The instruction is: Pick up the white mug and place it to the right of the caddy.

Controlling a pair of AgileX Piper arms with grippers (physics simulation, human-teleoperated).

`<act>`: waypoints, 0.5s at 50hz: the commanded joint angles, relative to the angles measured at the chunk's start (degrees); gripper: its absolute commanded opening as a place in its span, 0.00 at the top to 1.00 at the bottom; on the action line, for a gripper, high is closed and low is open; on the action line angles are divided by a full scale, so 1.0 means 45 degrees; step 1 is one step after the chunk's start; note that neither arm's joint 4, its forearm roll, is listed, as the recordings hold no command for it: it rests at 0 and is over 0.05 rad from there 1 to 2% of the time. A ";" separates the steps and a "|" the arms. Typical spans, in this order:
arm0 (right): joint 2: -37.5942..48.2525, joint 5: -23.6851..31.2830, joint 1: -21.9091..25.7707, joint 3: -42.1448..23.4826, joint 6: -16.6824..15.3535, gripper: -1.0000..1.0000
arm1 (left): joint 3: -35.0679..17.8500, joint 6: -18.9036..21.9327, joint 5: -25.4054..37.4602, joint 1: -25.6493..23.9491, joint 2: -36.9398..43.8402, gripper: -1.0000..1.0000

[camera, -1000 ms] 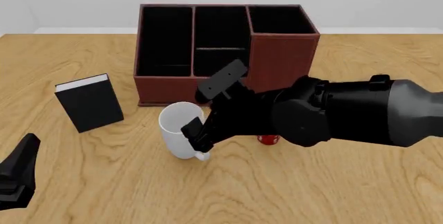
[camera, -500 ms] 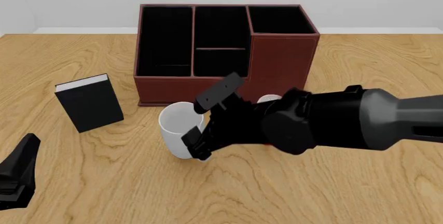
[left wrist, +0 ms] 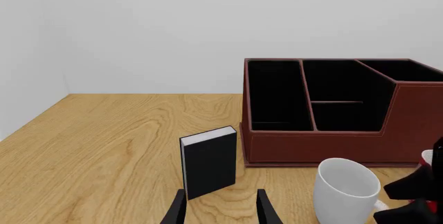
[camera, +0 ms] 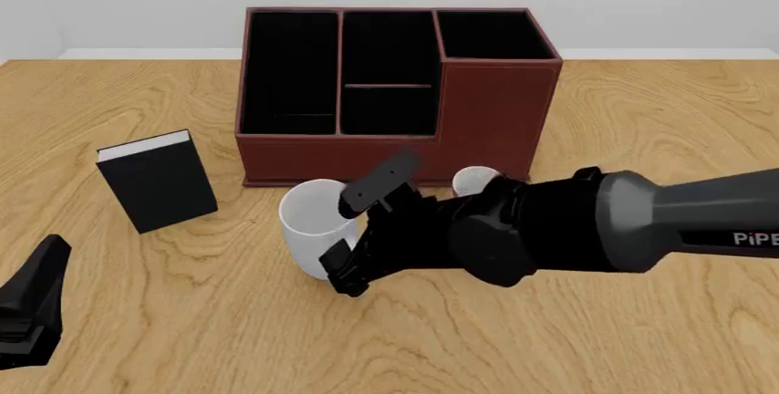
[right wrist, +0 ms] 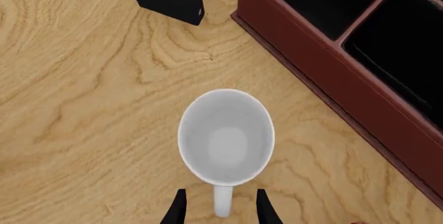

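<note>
My right pincer (camera: 349,246) hangs low over the counter (camera: 585,339), fingers spread, with the loop handle of the white mug (camera: 312,227) lying between the two fingertips. In the right wrist view the handle sits in the gap between my fingers (right wrist: 177,209), and neither finger visibly touches it. The mug stands upright on the counter, mouth open upward, directly ahead of this pincer, its handle turned back toward my wrist.

Beyond the mug stands the caddy (camera: 402,93), its reddish-brown wall just past the mug's far side; the two are near but apart. Its taller end section lies forward and to the right of my pincer. A small red mug (camera: 473,180) shows just past my right forearm, near the caddy's front wall, mostly hidden by the arm.

A black book (camera: 159,180) with white pages stands upright well to the left of the right pincer.

My left pincer (left wrist: 220,208) rests far to the left at the near counter edge, fingers spread and holding nothing; the book stands just ahead of it.
</note>
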 commanded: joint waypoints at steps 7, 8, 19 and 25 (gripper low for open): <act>0.0588 -0.0358 0.0080 0.0121 0.0216 0.00 | 0.0000 0.0000 0.0000 0.0000 0.0000 0.00; 0.0624 -0.0382 0.0070 0.0137 0.0207 0.00 | 0.0000 0.0000 0.0000 0.0000 0.0000 0.00; 0.0649 -0.0508 -0.0038 0.0326 0.0272 0.00 | 0.0000 0.0000 0.0000 0.0000 0.0000 0.00; 0.0646 -0.0508 -0.0087 0.0372 0.0276 0.00 | 0.0000 0.0000 0.0000 0.0000 0.0000 0.00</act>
